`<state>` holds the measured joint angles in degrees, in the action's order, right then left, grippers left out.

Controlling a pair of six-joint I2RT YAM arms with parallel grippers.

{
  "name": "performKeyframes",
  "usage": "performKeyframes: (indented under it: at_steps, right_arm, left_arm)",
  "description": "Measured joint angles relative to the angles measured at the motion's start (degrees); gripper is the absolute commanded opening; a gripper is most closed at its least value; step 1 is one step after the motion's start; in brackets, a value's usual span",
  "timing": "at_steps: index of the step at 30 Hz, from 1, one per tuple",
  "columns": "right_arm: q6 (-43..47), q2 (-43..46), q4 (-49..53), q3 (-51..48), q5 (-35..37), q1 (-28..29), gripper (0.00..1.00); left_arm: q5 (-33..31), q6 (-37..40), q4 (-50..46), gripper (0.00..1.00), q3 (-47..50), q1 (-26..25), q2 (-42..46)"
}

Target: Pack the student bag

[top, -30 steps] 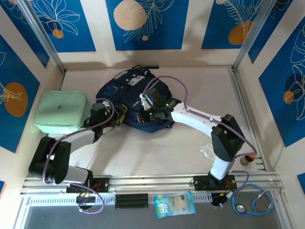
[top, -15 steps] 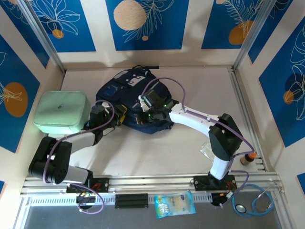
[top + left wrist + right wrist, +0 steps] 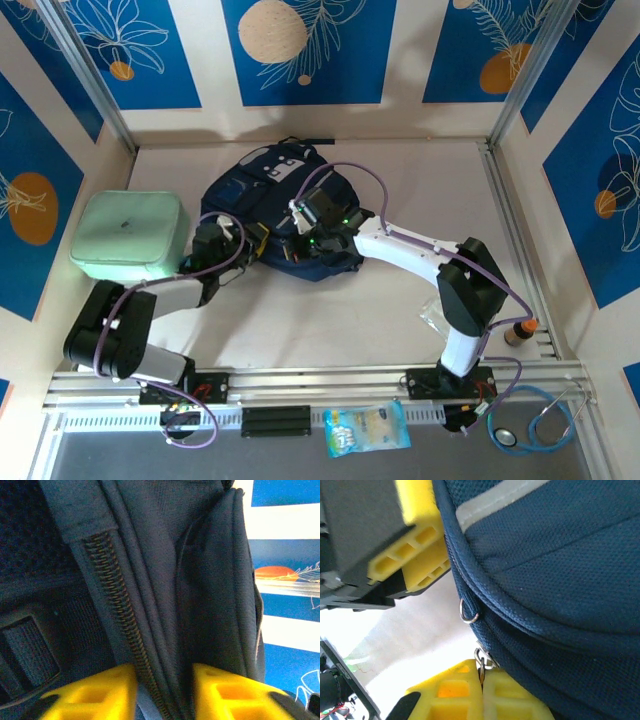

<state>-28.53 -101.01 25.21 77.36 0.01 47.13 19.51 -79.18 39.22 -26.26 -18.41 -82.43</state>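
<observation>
Right gripper pinches student bag (image 3: 255, 185); left gripper (image 3: 164, 674) closing on it.

Left claw (image 3: 162, 682): both yellow fingers (image 3: 97, 692) sit at the bottom edge with a fold of the student bag (image 3: 210, 580) between them, not yet pinched, the fingers still closing. The zipper (image 3: 112, 600) teeth run diagonally from upper left down into the gap. Black webbing strap (image 3: 25, 650) at lower left; blue-and-white wall panel (image 3: 285, 535) with an orange shape beyond the bag on the right.
</observation>
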Motion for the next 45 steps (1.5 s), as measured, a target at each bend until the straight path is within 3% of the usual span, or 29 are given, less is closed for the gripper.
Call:
performKeyframes:
  at_steps: [4,8,13,19,27,36,42,45]
  right_arm:
    - [0.50,0.04,0.57,-0.26,2.40,0.07,0.00]
    - [2.23,0.72,1.29,-2.36,7.43,-0.17,0.01]
    - [4.52,4.15,2.47,-6.88,12.00,-3.58,0.04]
    - [4.96,5.18,3.98,-7.74,15.52,-9.88,0.00]
    - [4.52,5.25,4.35,-7.43,16.63,-10.82,0.00]
    - [2.97,12.17,-0.44,-17.59,11.87,-7.69,0.00]
    - [-0.11,12.48,-2.82,-18.80,5.01,-2.95,0.00]
    - [-1.01,10.05,-4.04,-16.33,1.42,-1.44,0.00]
  left_arm:
    - [0.13,-0.42,0.76,0.07,-0.48,-0.17,-0.92]
    - [0.22,0.17,-0.70,0.01,-1.01,-0.28,-1.05]
    - [0.13,1.60,-4.17,0.00,-2.05,-0.26,-0.98]
    - [0.13,3.10,-6.73,0.00,-2.82,-0.26,-0.74]
    - [0.74,6.67,-12.92,0.00,-6.03,-0.26,-0.61]
    - [3.61,17.05,-26.99,0.11,-18.45,0.70,-6.45]
    - [3.52,21.29,-29.75,0.40,-21.92,3.80,-8.37]
    - [1.99,22.82,-32.15,0.47,-21.46,6.40,-6.88]
